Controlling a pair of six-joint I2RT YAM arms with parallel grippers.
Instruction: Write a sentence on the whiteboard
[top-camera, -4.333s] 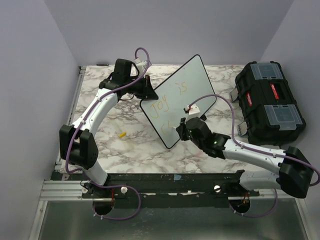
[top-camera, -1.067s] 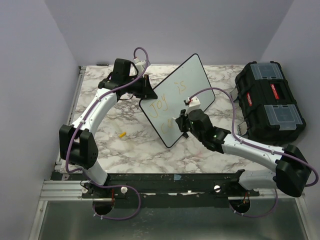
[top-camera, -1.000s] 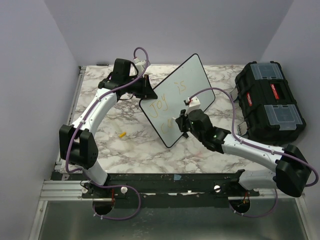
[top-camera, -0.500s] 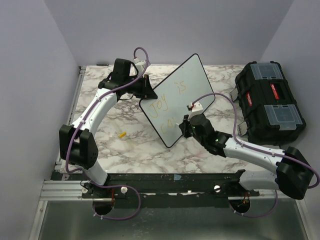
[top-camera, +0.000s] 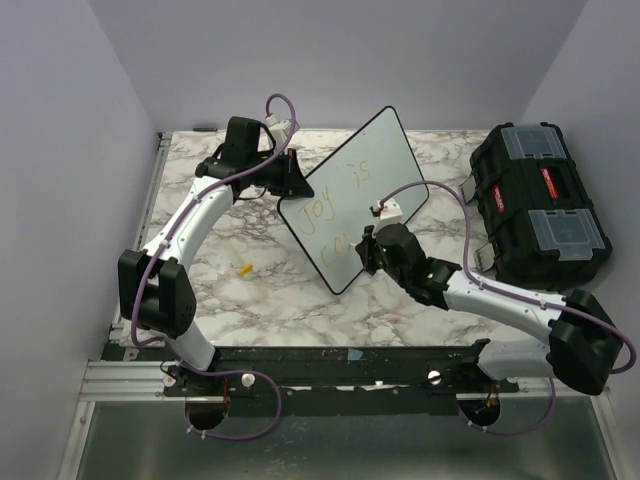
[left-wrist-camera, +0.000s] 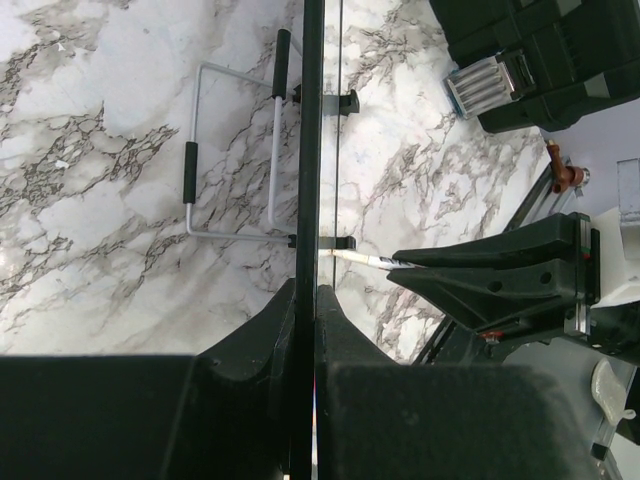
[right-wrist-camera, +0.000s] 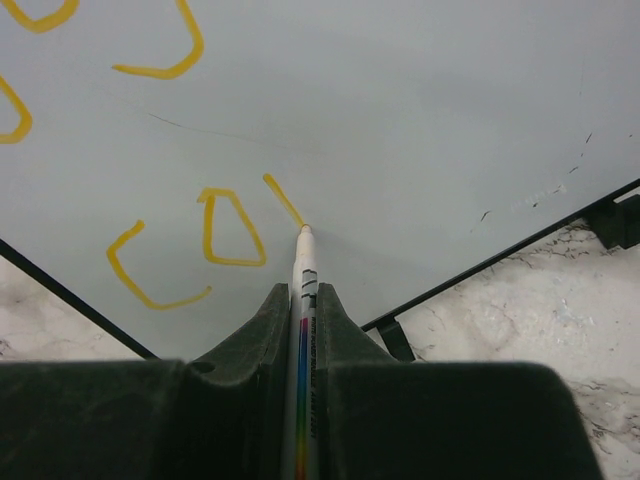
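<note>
The whiteboard (top-camera: 375, 165) stands tilted on the marble table, its black rim (left-wrist-camera: 310, 150) seen edge-on in the left wrist view. My left gripper (top-camera: 293, 182) is shut on the board's left edge (left-wrist-camera: 306, 330). My right gripper (top-camera: 368, 250) is shut on a white marker (right-wrist-camera: 303, 290), whose tip touches the board's face (right-wrist-camera: 400, 120). The sentence (top-camera: 335, 205) reads "Joy is" in yellow-orange, with "co" and a short stroke (right-wrist-camera: 283, 198) begun on the second line.
A black toolbox (top-camera: 538, 205) with clear lids stands at the right of the table. A small yellow cap (top-camera: 243, 268) lies on the marble left of the board. The board's wire stand (left-wrist-camera: 235, 150) props it from behind.
My right gripper has shifted slightly along the board's second line with the marker. The left arm and the board have stayed still.
</note>
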